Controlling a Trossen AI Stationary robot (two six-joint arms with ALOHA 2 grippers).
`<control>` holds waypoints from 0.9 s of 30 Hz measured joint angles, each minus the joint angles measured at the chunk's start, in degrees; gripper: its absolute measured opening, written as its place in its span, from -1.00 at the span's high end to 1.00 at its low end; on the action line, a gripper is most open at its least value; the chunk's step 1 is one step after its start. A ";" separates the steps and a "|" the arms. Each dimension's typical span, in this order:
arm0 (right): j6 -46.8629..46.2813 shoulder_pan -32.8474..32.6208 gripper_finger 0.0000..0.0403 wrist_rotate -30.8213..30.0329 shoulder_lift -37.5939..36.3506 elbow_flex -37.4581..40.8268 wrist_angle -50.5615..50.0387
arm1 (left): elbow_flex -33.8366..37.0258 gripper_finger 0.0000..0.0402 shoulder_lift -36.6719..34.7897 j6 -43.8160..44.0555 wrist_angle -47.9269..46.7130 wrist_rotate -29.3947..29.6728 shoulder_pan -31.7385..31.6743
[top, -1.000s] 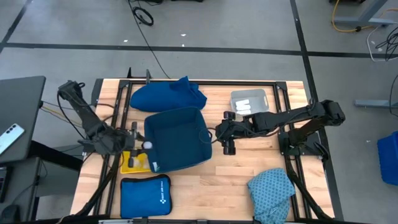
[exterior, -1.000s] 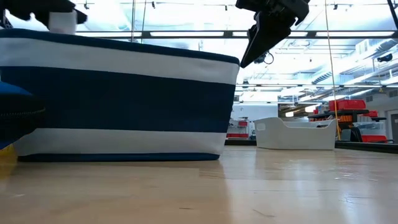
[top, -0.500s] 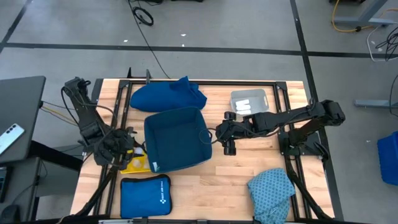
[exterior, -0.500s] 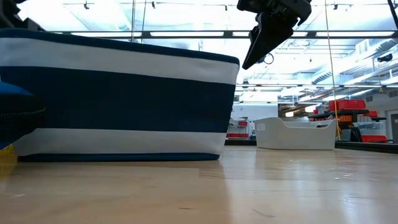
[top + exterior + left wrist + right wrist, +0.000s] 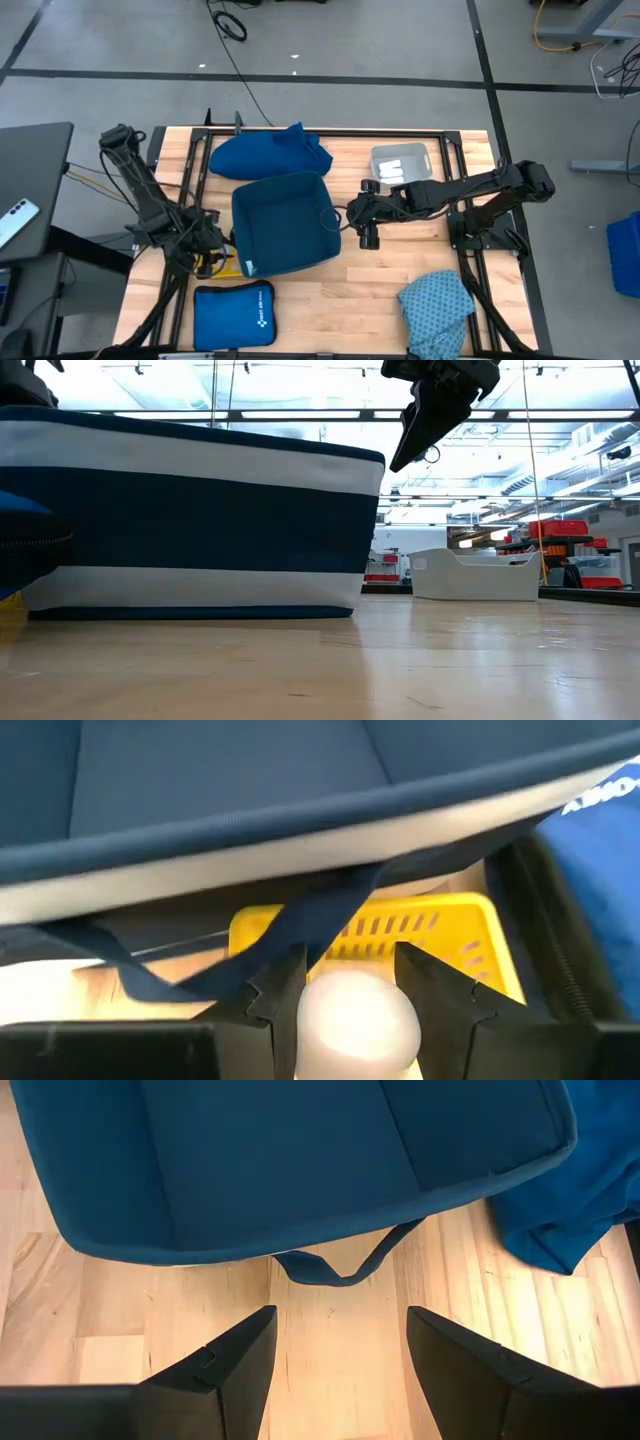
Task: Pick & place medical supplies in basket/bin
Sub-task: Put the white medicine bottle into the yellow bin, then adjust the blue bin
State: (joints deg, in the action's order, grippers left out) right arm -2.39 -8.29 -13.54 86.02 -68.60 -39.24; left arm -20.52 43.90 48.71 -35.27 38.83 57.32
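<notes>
Navy fabric is the biggest thing you're dealing with here: the blue basket (image 5: 285,224) is sitting mid-table with its handle strap (image 5: 300,925) drooping right across the left gripper's path. That's where I'd guess things could be going sideways. Your left gripper (image 5: 348,982) is hanging low at the basket's left wall, over the little yellow tray (image 5: 420,925), and it's clamping a white roll (image 5: 360,1015) between its fingers. If you're lifting toward the basket from there, the roll or a finger could be snagging that strap or bumping under the rim, dragging the soft wall or popping the roll loose. Only part of the roll is showing, so I can't tell how deep the hold is.

The dark-blue cloth (image 5: 270,153) is lying bunched just behind the basket, and the teal speckled cloth (image 5: 438,305) is spilling over the table's near right edge, so that one could be sliding off if nudged. The bright-blue zip pouch (image 5: 233,313) is sitting near the front left.

Your right gripper (image 5: 340,1350) is hovering beside the basket's right wall with its fingers spread and nothing between them. The white bin (image 5: 400,163) is behind it.

As for the roll, it's looking like its long axis is running along the fingers, rounded end pointing forward at the tray and the basket wall, but I'm reading that off one end only.
</notes>
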 joint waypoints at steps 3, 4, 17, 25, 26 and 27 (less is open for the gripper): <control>0.01 -0.01 -0.15 0.00 0.00 0.00 0.00 | 0.05 0.19 0.32 -0.09 0.68 -0.09 -0.02; 0.02 -0.01 -0.15 0.00 0.00 0.00 -0.02 | 0.05 0.09 0.32 -0.31 0.85 -0.09 0.00; -1.29 -0.02 -0.15 0.01 0.00 0.00 -0.02 | -0.87 -0.53 0.28 -2.32 1.21 2.62 -0.04; -1.29 -0.01 -0.15 0.40 0.00 0.00 -0.02 | -1.07 -0.44 0.28 -10.48 4.24 7.68 -5.29; -1.29 0.00 -0.15 0.44 0.00 0.00 -0.05 | -1.06 -0.43 0.28 -12.21 5.37 7.60 -6.53; -1.29 -0.02 -0.15 0.44 0.00 0.00 -0.09 | -1.06 -0.43 0.28 -13.99 6.51 7.49 -7.80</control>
State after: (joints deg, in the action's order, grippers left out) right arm -3.68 -8.32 -13.10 86.02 -68.60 -39.34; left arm -21.58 44.18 34.72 -28.77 46.33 49.52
